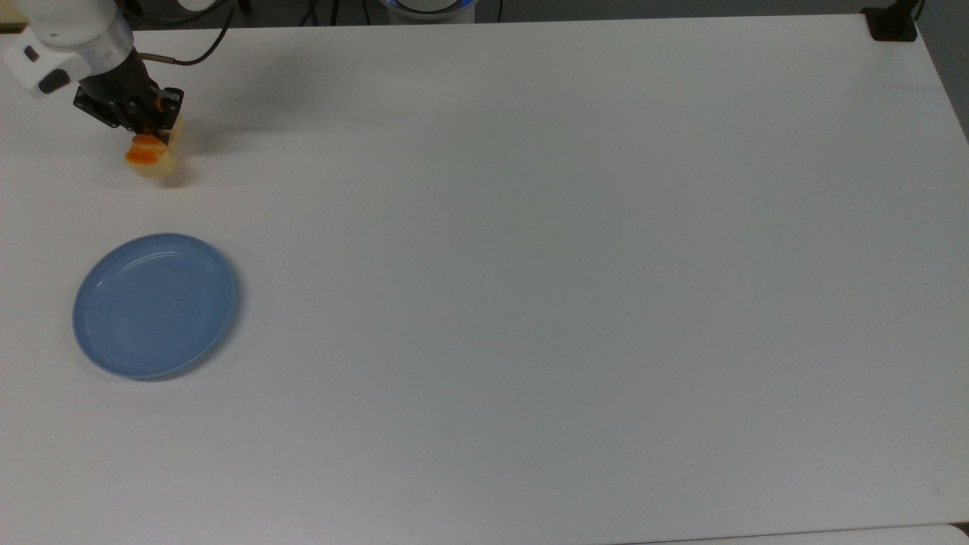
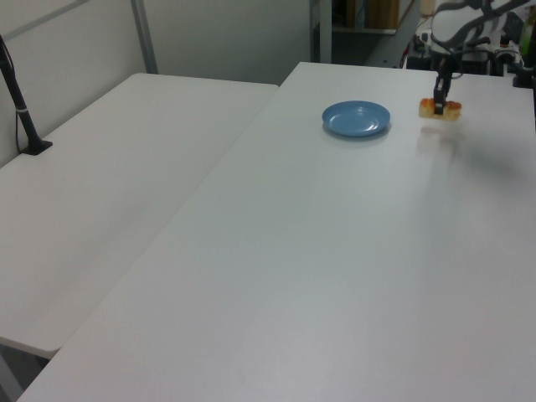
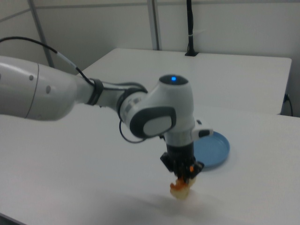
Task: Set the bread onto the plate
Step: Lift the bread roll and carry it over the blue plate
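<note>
The bread (image 1: 150,157) is a small cream roll with orange-brown glaze, lifted a little off the white table at the top view's far left. My gripper (image 1: 148,127) is shut on its middle, and the roll's ends stick out on both sides of the fingers. In the left view the bread (image 2: 440,109) floats above its shadow, to the right of the plate. The right view shows the bread (image 3: 182,187) held in my gripper (image 3: 184,176). The light-blue round plate (image 1: 155,304) lies empty nearer the top view's bottom; it also shows as the plate (image 2: 357,118) and the plate (image 3: 213,149).
The white table (image 1: 530,265) spreads wide to the top view's right. A black post base (image 1: 892,23) sits at its far right corner. In the left view a second white table (image 2: 117,167) adjoins on the left, with a black stand (image 2: 21,109) on it.
</note>
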